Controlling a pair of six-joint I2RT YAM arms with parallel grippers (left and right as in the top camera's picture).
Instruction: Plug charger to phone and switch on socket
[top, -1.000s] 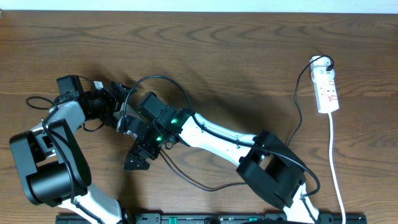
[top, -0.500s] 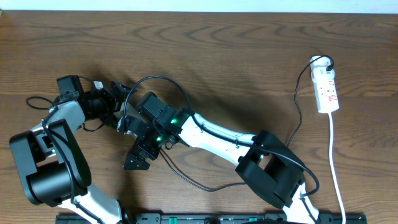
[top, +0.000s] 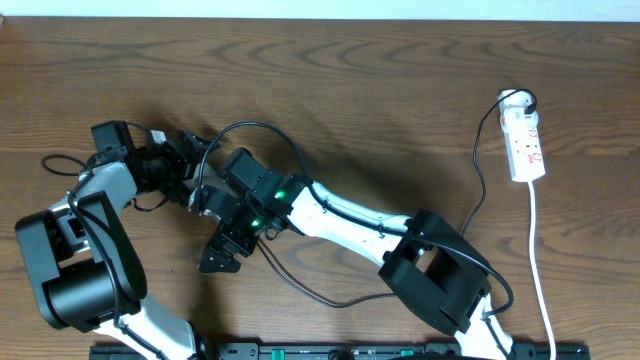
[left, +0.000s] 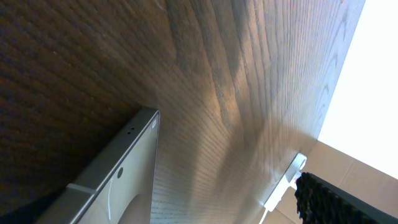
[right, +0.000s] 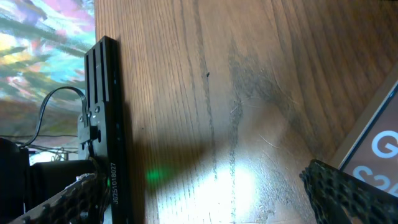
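Note:
The phone (right: 380, 144) shows its white lettering at the right edge of the right wrist view, next to the right finger. Its grey edge (left: 118, 177) fills the lower left of the left wrist view. In the overhead view both arms hide it. My left gripper (top: 198, 168) is open, with the phone by its left side. My right gripper (top: 222, 246) is open and empty over bare wood beside the phone. The charger (top: 478, 170) runs from the socket (top: 526, 140) down and left towards the grippers. Its tip is hidden.
A black rail (right: 102, 124) runs along the table's front edge, near my right gripper. The socket's white cord (top: 540, 260) runs down the right side. The right arm (top: 340, 215) lies across the middle of the table.

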